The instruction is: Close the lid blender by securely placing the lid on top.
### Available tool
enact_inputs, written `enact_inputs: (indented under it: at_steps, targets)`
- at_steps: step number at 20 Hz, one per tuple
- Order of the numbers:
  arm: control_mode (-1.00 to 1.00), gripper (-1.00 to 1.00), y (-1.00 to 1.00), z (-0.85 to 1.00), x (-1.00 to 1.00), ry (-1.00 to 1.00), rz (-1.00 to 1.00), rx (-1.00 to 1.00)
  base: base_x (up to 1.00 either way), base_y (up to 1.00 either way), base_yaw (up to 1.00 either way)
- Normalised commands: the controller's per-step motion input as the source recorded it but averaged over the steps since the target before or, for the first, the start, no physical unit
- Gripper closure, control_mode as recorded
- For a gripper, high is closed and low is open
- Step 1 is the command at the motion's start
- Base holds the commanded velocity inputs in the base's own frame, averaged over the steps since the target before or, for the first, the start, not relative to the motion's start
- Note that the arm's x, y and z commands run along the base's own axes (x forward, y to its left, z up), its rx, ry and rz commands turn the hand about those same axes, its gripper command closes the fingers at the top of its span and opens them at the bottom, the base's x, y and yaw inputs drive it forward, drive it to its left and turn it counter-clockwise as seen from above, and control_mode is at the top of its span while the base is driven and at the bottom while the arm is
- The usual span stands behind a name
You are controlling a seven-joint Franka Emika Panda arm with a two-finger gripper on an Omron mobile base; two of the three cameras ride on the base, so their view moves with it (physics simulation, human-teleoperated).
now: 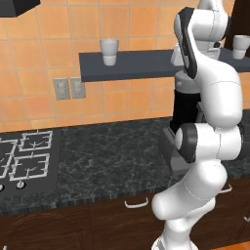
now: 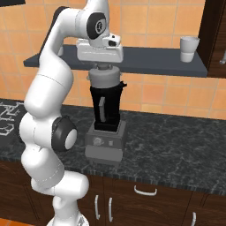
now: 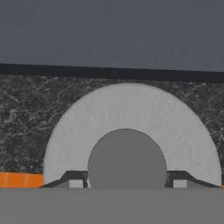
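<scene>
**Lid on the jar, gripper straddling its knob**

Taking the blender [image 2: 105,128] as the marker and reading from left to right: well off to its left the stove [image 1: 27,154] sits set into the dark speckled counter [image 1: 107,156], with two wall outlets [image 1: 68,88] on the orange tiles above it. Closer in on the left, a white cup [image 1: 109,52] stands on the dark shelf [image 1: 132,64] that runs along the wall behind the blender's top.

The blender itself stands on the counter, black jar upright on its boxy grey base, knob facing forward. The lid [image 2: 105,78] sits on top of the jar, apparently level. Directly above it the gripper [image 2: 102,67] points straight down. From the hand view, the fingertips [image 3: 75,180] stand on either side of the lid's [image 3: 131,127] darker central knob, right at its edges; I cannot tell whether they press it or merely flank it.

To the blender's right, a second white cup [image 2: 189,48] stands on the same shelf, by a dark cabinet [image 2: 214,31].
</scene>
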Motion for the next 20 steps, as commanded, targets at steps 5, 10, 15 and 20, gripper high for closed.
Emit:
enact_inputs:
  at_steps: [5,10,15,20]
  targets:
    - [-1.00,1.00,-0.02,0.00,-0.15,0.00,0.00,0.00,0.00,0.00,0.00]
    - [-1.00,1.00,-0.08,0.03,-0.26,0.00,0.00,0.00,0.00,0.00,0.00]
    - [-1.00,1.00,0.00,0.00,-0.01,0.00,0.00,0.00,0.00,0.00,0.00]
    - [-1.00,1.00,0.00,0.24,0.00,0.00,0.00,0.00,0.00,0.00,0.00]
